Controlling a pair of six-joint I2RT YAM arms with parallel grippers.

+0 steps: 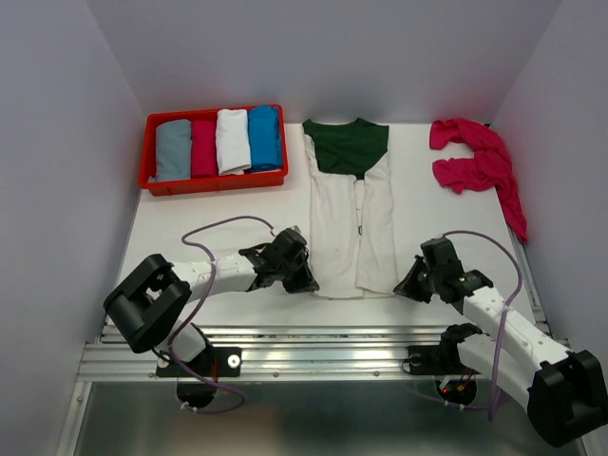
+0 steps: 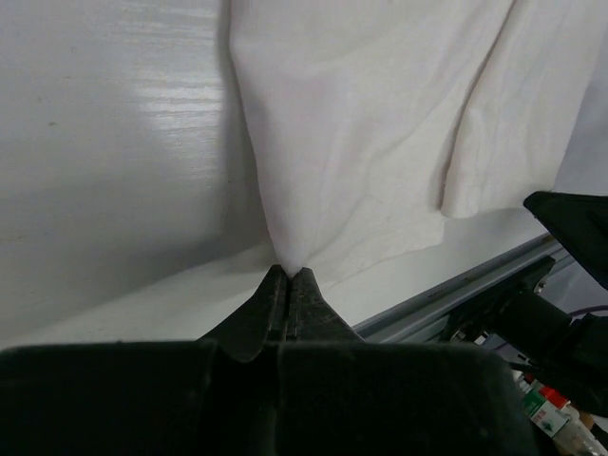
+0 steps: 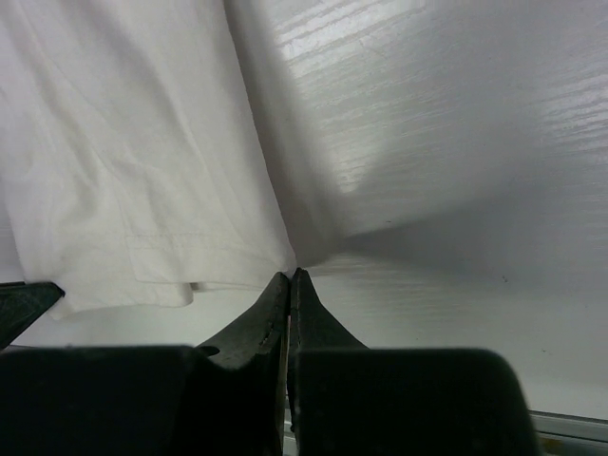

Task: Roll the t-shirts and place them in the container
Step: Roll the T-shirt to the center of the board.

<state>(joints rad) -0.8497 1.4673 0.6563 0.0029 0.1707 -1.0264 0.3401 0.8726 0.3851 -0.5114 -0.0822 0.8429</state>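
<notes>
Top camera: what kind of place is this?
Probably a robot lab booth: plain walls box in a white table, two robot arms bolted to a metal rail, and rolled shirts fill a red tray.

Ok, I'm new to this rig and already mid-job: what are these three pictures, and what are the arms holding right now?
Two robot arms are bolted at the near edge of a white table. The wide picture looks down from above and behind them. The two close-ups come from a camera on each wrist, looking along that arm's black fingers. A cream t-shirt with a green top lies flat on the table, its sides folded in. The left gripper and the right gripper are each shut on a near hem corner of it. A crumpled pink t-shirt lies at the far right. A red tray at the far left holds four rolled shirts.
</notes>
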